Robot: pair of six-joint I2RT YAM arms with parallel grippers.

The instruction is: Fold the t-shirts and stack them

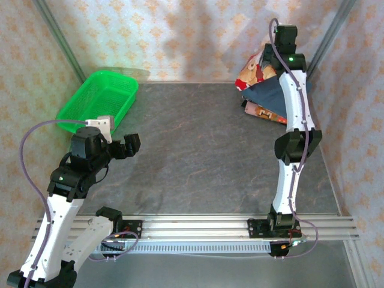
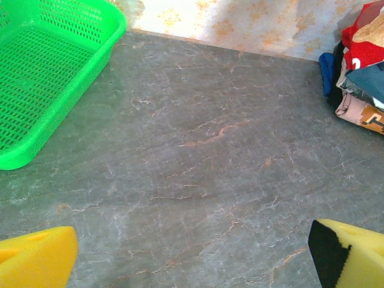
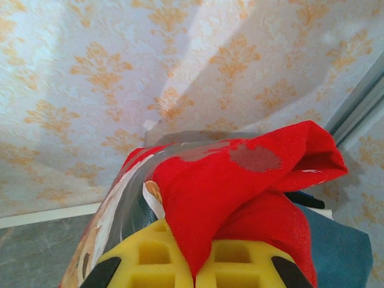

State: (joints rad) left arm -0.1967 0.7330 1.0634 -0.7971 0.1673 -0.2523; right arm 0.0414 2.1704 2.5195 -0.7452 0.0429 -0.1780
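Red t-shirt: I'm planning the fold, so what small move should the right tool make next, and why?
Probably lift slightly and draw the red t-shirt toward the table middle. The right tool looks shut on its cloth above the pile of shirts in the far right corner, too cramped for folding.

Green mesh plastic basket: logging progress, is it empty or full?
Empty. The green mesh plastic basket shows a bare floor; colourful cloth shirts lie piled apart.
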